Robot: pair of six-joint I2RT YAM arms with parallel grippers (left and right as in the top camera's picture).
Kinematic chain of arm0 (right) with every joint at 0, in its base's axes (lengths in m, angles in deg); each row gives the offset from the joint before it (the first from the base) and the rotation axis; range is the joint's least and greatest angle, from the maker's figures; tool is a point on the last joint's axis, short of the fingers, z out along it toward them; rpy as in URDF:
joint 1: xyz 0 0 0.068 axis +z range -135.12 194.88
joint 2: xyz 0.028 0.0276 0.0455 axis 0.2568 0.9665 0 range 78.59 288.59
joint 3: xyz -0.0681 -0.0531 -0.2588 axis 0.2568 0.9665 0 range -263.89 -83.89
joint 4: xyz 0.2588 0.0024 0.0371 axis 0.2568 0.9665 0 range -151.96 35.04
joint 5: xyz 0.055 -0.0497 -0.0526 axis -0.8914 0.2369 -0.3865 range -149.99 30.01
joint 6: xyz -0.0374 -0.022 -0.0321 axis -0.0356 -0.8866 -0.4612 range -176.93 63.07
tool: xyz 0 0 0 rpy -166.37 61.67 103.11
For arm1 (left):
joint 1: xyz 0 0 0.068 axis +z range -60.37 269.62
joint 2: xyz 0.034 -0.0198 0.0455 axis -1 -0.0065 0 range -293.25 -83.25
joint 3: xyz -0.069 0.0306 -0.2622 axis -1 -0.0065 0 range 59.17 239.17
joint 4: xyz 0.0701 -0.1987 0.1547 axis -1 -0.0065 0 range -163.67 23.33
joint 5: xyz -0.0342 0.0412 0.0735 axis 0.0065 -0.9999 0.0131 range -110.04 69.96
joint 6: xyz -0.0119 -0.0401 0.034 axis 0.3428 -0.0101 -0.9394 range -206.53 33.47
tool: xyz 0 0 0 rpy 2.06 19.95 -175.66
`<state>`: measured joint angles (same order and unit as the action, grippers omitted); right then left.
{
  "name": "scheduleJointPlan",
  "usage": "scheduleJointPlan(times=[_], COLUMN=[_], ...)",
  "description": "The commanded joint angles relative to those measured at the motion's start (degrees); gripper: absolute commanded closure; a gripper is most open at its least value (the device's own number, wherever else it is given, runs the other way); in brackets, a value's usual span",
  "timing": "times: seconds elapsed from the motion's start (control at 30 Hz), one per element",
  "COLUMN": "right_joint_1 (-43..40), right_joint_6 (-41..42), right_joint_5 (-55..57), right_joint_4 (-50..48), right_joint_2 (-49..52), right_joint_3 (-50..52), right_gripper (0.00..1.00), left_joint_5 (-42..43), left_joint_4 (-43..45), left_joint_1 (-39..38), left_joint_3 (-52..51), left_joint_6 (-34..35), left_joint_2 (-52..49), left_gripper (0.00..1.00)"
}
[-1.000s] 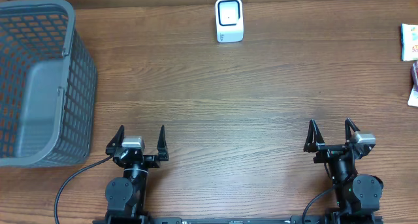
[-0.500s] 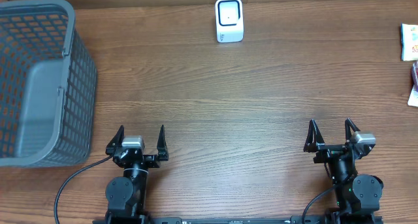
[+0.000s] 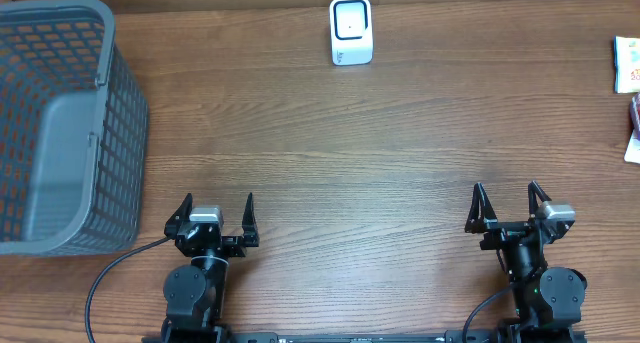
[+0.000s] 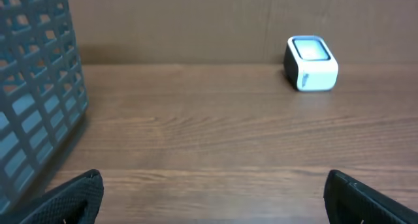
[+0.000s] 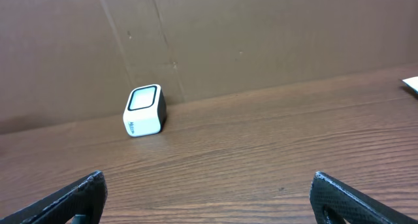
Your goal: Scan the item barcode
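A white barcode scanner (image 3: 351, 30) with a dark-framed window stands at the back middle of the wooden table; it also shows as the scanner (image 4: 311, 63) in the left wrist view and the scanner (image 5: 144, 110) in the right wrist view. Packaged items lie at the far right edge: a white and orange packet (image 3: 628, 64) and a dark red pack (image 3: 634, 111), both cut off by the frame. No barcode shows. My left gripper (image 3: 217, 197) (image 4: 212, 179) and right gripper (image 3: 505, 188) (image 5: 208, 179) rest near the front edge, both open with nothing between their fingers.
A large grey mesh basket (image 3: 60, 133) takes up the back left corner, and its wall (image 4: 32, 93) fills the left side of the left wrist view. A brown cardboard wall (image 5: 261, 34) stands behind the table. A white item corner (image 5: 412, 85) shows at the right.
The left gripper has barely moved. Nothing else has moved.
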<state>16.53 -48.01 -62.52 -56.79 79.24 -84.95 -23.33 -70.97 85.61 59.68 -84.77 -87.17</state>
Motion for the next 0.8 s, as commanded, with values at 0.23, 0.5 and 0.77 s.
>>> scheduleJointPlan(times=[0.23,0.5,0.77], right_joint_1=[0.4,0.4,0.4], right_joint_6=[-0.4,-0.4,-0.4], right_joint_5=[0.8,0.8,0.8], right_joint_4=[-0.4,-0.4,-0.4], right_joint_2=[-0.5,-0.5,-0.5], right_joint_3=[0.6,0.6,0.6], right_gripper=[0.0,0.0,0.0], left_joint_5=[-1.9,-1.4,-1.2], left_joint_4=[0.2,0.3,0.3], left_joint_1=[0.3,0.3,0.3], left_joint_3=[-0.2,-0.2,-0.2], left_joint_6=[0.7,1.7,1.7], left_joint_2=[3.7,3.7,3.7], left_gripper=[0.0,0.0,0.0])
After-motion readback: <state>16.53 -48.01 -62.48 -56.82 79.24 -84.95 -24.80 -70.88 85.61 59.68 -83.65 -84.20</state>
